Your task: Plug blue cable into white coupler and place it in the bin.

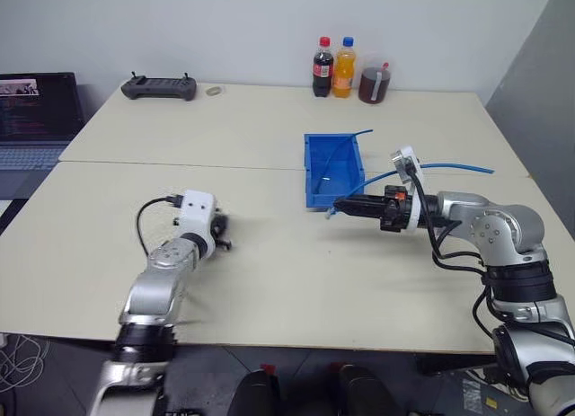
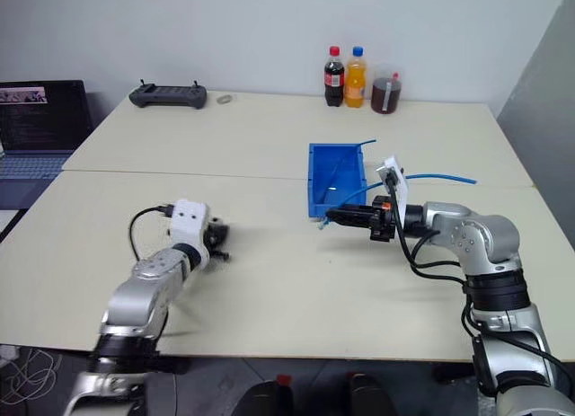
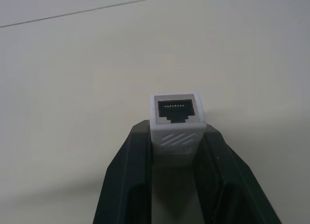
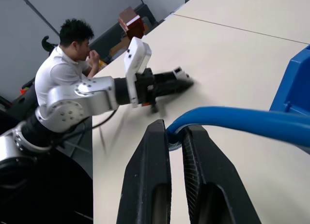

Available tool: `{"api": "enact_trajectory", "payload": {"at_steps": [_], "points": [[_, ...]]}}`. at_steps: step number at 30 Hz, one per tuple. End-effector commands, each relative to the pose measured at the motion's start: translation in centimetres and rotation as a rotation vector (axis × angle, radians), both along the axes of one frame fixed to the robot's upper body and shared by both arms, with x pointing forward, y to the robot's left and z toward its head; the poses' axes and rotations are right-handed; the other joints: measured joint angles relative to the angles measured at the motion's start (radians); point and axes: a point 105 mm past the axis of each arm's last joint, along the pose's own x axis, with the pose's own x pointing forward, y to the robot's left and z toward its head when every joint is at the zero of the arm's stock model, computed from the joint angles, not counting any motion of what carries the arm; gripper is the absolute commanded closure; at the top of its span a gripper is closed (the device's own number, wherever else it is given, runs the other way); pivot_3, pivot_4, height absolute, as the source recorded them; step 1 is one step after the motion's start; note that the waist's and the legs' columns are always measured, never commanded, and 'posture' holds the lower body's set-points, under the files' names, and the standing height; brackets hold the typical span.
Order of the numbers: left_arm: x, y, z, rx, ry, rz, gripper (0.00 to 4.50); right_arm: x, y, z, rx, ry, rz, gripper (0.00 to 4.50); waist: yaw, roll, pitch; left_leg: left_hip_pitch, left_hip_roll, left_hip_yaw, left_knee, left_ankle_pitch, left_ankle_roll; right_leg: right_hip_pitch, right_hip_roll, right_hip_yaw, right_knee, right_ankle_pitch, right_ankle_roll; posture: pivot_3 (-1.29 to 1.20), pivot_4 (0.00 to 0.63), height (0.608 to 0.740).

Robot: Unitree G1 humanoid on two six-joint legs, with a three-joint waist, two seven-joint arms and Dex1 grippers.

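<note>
My left gripper is shut on the white coupler, whose dark socket faces up towards the wrist camera. It hangs low over the near left of the table, pointing right. To the right, my right gripper points left, shut on the blue cable near its end. The cable trails back over the arm towards the table's right edge. The plug pokes out just past the fingertips. The bin stands just behind the right gripper. The two grippers are well apart.
A second thin blue cable lies in the bin and sticks out at its far corner. Three drink bottles, a black controller and a roll of tape sit at the far edge. A laptop stands far left. A person sits at the near left of the table.
</note>
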Motion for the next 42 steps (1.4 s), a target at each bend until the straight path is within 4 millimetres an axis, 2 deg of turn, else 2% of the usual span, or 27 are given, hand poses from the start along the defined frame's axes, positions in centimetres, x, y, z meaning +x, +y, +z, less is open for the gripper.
{"api": "enact_trajectory", "payload": {"at_steps": [1, 3, 6, 10, 13, 23, 27, 33, 37, 42], "points": [[-3.5, -4.8, 2.2, -0.098, -0.004, -0.487, 3.68, -0.6, 1.2, 1.5, -0.007, -0.118, 0.048, 4.41, 0.000, 0.000, 0.000, 0.000, 0.000, 0.000, 0.000, -0.001, 0.001, 0.000, 0.000, 0.000, 0.000, 0.000, 0.000, 0.00, 0.150, 0.740], [-4.6, -5.7, 1.5, -0.047, 0.000, -0.649, 3.68, -0.9, 2.0, 1.5, -0.012, -0.138, 0.069, 4.41, -0.001, 0.000, 0.000, 0.000, 0.000, 0.000, 0.000, -0.002, 0.004, 0.000, 0.000, 0.000, 0.000, 0.000, 0.000, 0.00, 0.150, 0.740], [-5.0, -7.2, 0.7, -0.045, -0.009, -0.803, 3.68, -1.4, 3.4, 0.7, -0.048, -0.179, 0.107, 4.41, -0.001, 0.001, 0.001, 0.000, 0.001, 0.000, 0.000, -0.002, 0.004, 0.000, 0.001, 0.000, 0.000, -0.001, -0.001, 0.00, 0.150, 0.740], [-4.8, -7.9, -1.9, 0.053, 0.014, -0.961, 3.68, -1.0, 4.5, -1.3, -0.165, -0.282, 0.115, 4.41, -0.001, 0.001, 0.001, 0.000, 0.000, 0.000, 0.000, -0.003, 0.005, -0.001, 0.002, 0.000, 0.000, -0.001, -0.001, 0.00, 0.150, 0.740], [-4.0, -8.2, -2.5, 0.055, 0.022, -1.004, 3.68, -1.3, 5.0, -2.7, -0.240, -0.348, 0.145, 4.41, 0.001, 0.001, 0.001, -0.002, 0.001, 0.001, 0.001, -0.003, 0.005, -0.002, 0.002, 0.001, 0.000, -0.001, -0.001, 0.00, 0.150, 0.740], [-2.9, -8.1, -2.4, 0.053, 0.026, -1.041, 3.68, -2.5, 6.2, -3.2, -0.236, -0.349, 0.204, 4.41, 0.002, 0.001, 0.001, -0.003, 0.001, -0.001, 0.002, -0.003, 0.006, -0.003, 0.003, 0.000, 0.001, 0.000, 0.000, 0.00, 0.150, 0.740], [-2.5, -8.3, -1.9, 0.025, 0.031, -1.019, 3.68, -2.6, 6.5, -3.9, -0.286, -0.348, 0.224, 4.41, 0.003, 0.001, 0.001, -0.003, 0.001, -0.001, 0.003, -0.003, 0.006, -0.002, 0.003, -0.001, 0.001, 0.000, 0.000, 0.00, 0.150, 0.740], [-2.8, -8.0, -2.1, 0.025, 0.040, -1.021, 3.68, -2.7, 6.6, -4.7, -0.328, -0.361, 0.248, 4.41, 0.001, 0.001, 0.001, -0.003, 0.001, -0.002, 0.003, -0.003, 0.006, -0.003, 0.003, -0.001, 0.001, 0.000, 0.000, 0.00, 0.150, 0.740], [-3.0, -8.0, -2.1, 0.021, 0.045, -1.022, 3.68, -2.2, 6.4, -5.4, -0.365, -0.365, 0.234, 4.41, 0.000, 0.001, 0.001, -0.003, 0.001, -0.002, 0.003, -0.003, 0.006, -0.003, 0.003, -0.001, 0.001, 0.000, -0.001, 0.00, 0.150, 0.740], [-3.1, -8.0, -2.1, 0.016, 0.045, -1.020, 3.68, -1.5, 6.3, -5.3, -0.373, -0.370, 0.216, 4.41, 0.000, 0.001, 0.001, -0.003, 0.001, -0.002, 0.003, -0.003, 0.006, -0.003, 0.003, -0.001, 0.001, 0.000, -0.001, 0.00, 0.150, 0.740]]}}
